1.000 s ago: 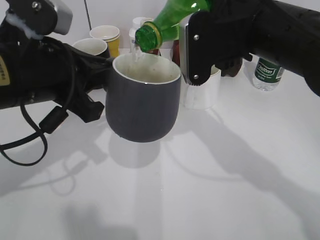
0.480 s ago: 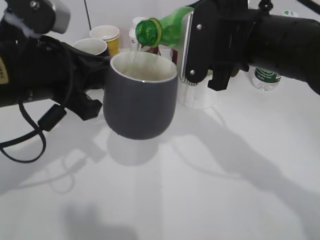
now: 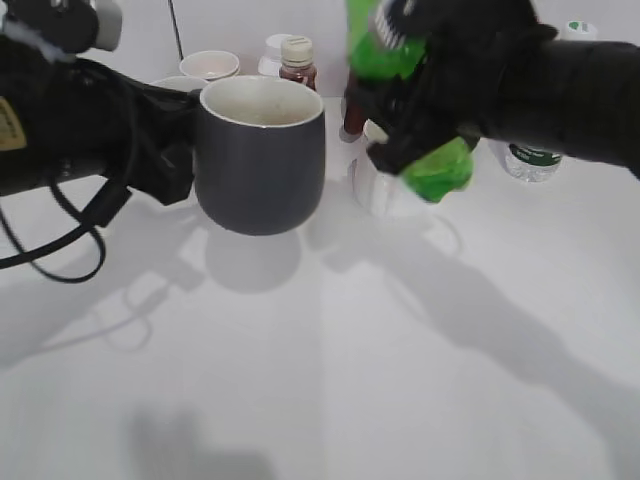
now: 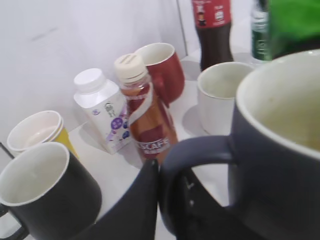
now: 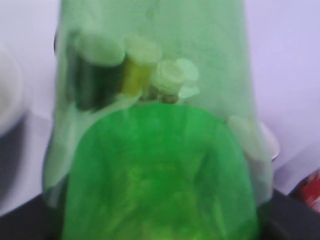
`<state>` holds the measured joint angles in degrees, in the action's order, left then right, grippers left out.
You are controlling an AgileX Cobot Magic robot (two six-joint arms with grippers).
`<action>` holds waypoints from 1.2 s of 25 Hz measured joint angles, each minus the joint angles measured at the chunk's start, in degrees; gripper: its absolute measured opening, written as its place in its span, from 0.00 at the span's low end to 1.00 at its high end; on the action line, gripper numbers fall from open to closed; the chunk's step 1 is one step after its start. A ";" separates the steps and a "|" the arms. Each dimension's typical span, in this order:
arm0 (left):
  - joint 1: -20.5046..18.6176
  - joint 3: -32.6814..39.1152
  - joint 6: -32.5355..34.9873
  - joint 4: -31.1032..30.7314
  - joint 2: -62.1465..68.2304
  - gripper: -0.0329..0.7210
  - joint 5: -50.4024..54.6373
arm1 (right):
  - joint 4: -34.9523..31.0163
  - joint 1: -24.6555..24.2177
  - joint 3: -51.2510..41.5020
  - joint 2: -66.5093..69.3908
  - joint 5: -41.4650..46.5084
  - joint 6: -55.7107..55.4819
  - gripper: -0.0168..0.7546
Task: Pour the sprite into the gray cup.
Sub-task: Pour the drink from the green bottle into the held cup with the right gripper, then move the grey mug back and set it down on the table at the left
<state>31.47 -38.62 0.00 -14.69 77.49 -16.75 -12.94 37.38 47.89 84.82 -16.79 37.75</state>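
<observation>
The left gripper (image 3: 185, 150) reaches in from the left side, its arm roughly level above the table, fingers closed on the handle of the gray cup (image 3: 261, 155) and holding it aloft. The right gripper (image 3: 415, 110) comes from the upper right, clamped around the sprite (image 3: 440, 168), apparently near upright though motion blur obscures it.

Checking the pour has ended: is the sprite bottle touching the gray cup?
Apart. The exterior view shows white background between the sprite bottle and the gray cup.
</observation>
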 joint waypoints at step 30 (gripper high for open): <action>-17.81 8.61 5.05 16.50 32.34 0.11 -46.29 | 3.28 -9.26 -10.86 -13.71 1.63 -28.17 0.58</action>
<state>13.66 -30.01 5.05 1.81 109.82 -63.05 -9.65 28.12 37.04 71.12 -15.17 9.58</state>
